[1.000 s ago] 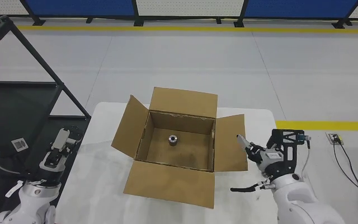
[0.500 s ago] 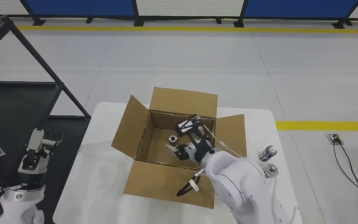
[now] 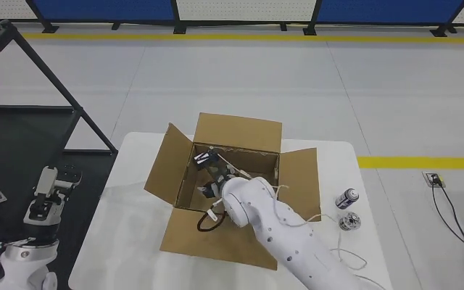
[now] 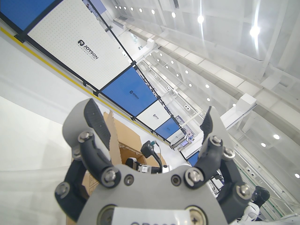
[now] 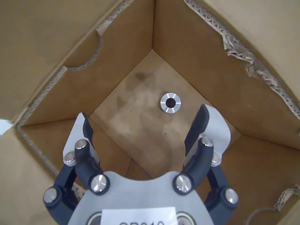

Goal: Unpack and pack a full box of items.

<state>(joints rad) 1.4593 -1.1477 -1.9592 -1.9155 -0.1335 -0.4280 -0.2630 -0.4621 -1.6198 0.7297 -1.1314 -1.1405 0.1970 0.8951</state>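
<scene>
A large industrial hall, like a factory floor or test lab. A high white ceiling point(image 4: 211, 36) of beams carries rows of round lights point(image 4: 200, 19). Blue and white partition panels point(image 4: 129, 92) in black frames fence off a pale grey floor point(image 3: 254, 80) marked with a yellow line point(image 3: 217, 36), where a white work table point(image 3: 130, 217) stands.

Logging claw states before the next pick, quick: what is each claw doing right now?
Left claw: open, holding nothing.
Right claw: open, empty, inside the box; metal ring not gripped.
</scene>
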